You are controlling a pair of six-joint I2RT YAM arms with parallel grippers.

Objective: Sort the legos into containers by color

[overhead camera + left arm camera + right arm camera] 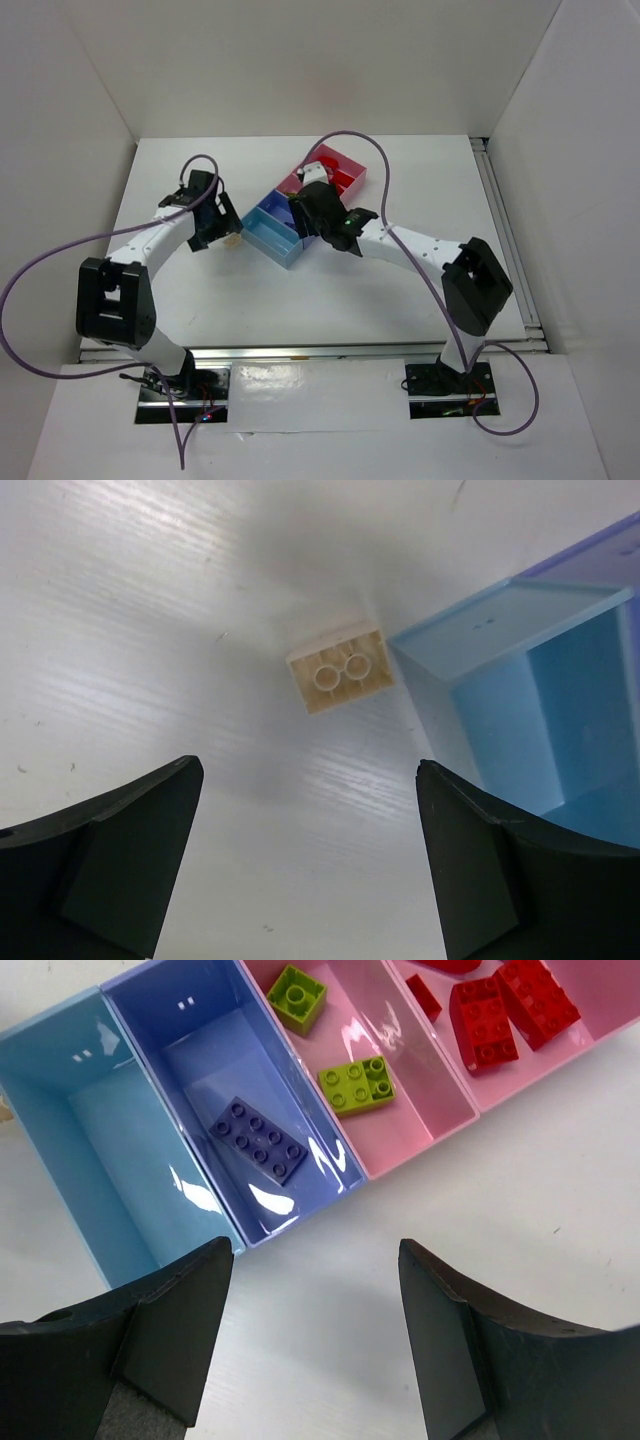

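The tan lego (340,668) lies upside down on the table, just left of the light blue end tray (520,680). My left gripper (310,770) is open and empty, hovering just short of it; it also shows in the top view (215,232) by the tan lego (232,240). The four joined trays (60,1080) hold a dark purple lego (258,1140), two lime-green legos (356,1084) and several red legos (485,1020), each colour in its own tray. The light blue end tray is empty. My right gripper (315,1250) is open and empty over the table beside the trays.
The tray row (272,243) runs diagonally across the middle of the white table, partly covered by my right arm (400,240). White walls enclose the table. A rail (505,230) runs along the right edge.
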